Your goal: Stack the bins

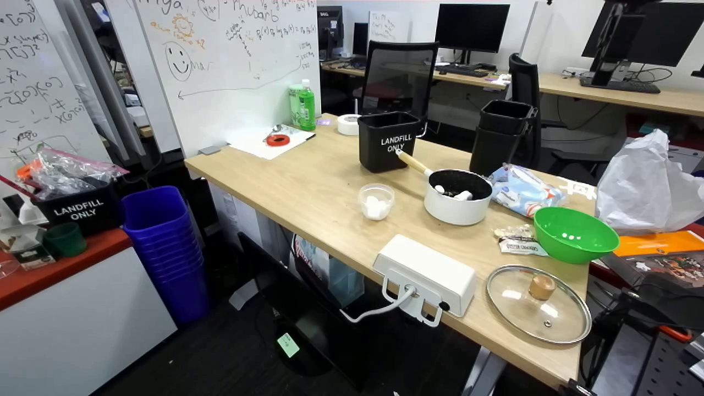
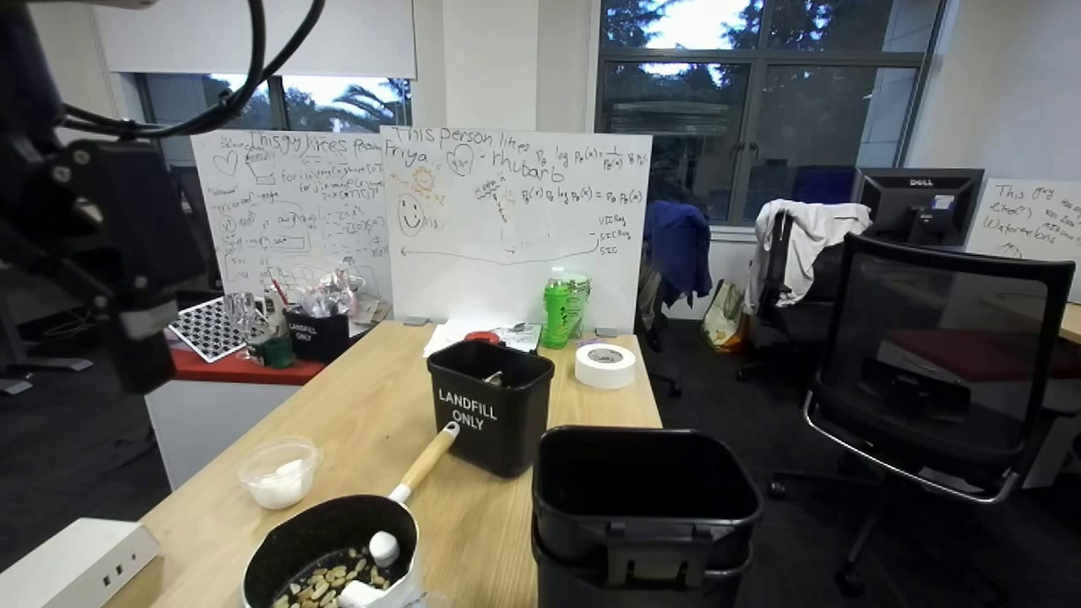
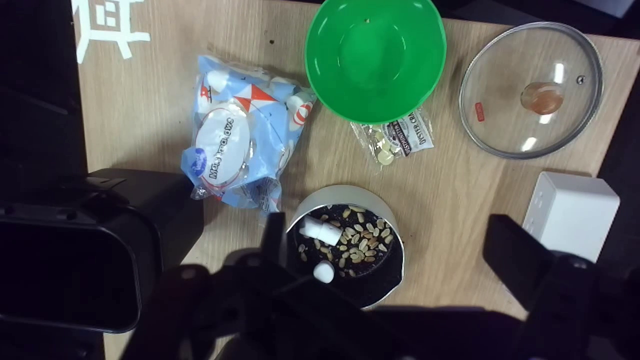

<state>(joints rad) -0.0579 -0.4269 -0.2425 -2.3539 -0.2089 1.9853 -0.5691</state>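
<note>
Two tall black bins stand nested at the table's edge. The upper bin (image 1: pixel 498 125) sits in the lower bin (image 1: pixel 489 154), with its rim raised above it. In an exterior view the upper bin (image 2: pixel 583 515) shows its open mouth and a latch-like bracket. The wrist view shows the nested bins (image 3: pixel 182 227) at the left. No white label shows on them. A smaller black bin lettered LANDFILL ONLY (image 1: pixel 377 157) stands upright apart from them; it also shows in an exterior view (image 2: pixel 528 422). My gripper (image 3: pixel 387 235) is open and empty, high above the table (image 2: pixel 139 363).
A white pot (image 1: pixel 456 209) with nuts and marshmallows stands beside the nested bins. A marshmallow bag (image 3: pixel 240 130), green bowl (image 3: pixel 375 60), glass lid (image 3: pixel 505 100), clear cup (image 1: pixel 377 201) and white power box (image 1: pixel 426 269) are on the table. Tape (image 2: pixel 604 367) lies behind.
</note>
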